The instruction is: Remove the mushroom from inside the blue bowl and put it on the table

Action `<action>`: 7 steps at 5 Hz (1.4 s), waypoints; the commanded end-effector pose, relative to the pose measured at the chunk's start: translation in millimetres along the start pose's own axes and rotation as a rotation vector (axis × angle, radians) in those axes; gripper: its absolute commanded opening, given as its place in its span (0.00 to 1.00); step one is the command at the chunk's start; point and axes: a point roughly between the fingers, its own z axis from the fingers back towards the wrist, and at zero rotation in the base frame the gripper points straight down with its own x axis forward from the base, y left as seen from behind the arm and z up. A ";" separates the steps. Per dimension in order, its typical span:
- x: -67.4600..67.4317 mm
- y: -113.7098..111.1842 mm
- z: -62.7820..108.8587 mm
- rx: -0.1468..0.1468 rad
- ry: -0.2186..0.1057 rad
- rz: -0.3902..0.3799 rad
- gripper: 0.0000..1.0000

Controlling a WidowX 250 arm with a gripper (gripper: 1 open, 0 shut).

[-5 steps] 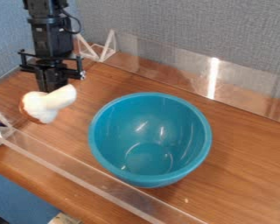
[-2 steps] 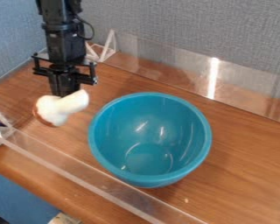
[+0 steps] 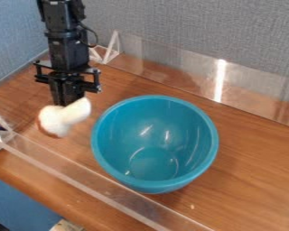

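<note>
The mushroom (image 3: 62,118), cream-white with its tan cap turned down to the left, hangs low over the table (image 3: 26,90), left of the blue bowl (image 3: 155,143). My gripper (image 3: 69,97) points almost straight down right above it. Its dark fingers stand close together on the upper end of the stem. The mushroom's underside is at or just above the wood; I cannot tell whether it touches. The teal-blue bowl is upright and empty, about a hand's width to the right of the gripper.
Clear acrylic panels edge the table: one along the front (image 3: 98,185) and one at the back (image 3: 219,77). A pale wire stand (image 3: 107,50) leans behind the arm. The bowl's rim lies close to the mushroom on the right.
The gripper has carried the mushroom a little to the right and down toward the tabletop. The bowl has not moved.
</note>
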 end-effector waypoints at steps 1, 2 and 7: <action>2.3 1.0 12.9 0.006 -0.036 0.002 1.00; 4.8 5.2 20.2 0.006 -0.047 0.014 1.00; 5.2 11.5 30.1 0.012 -0.096 0.034 1.00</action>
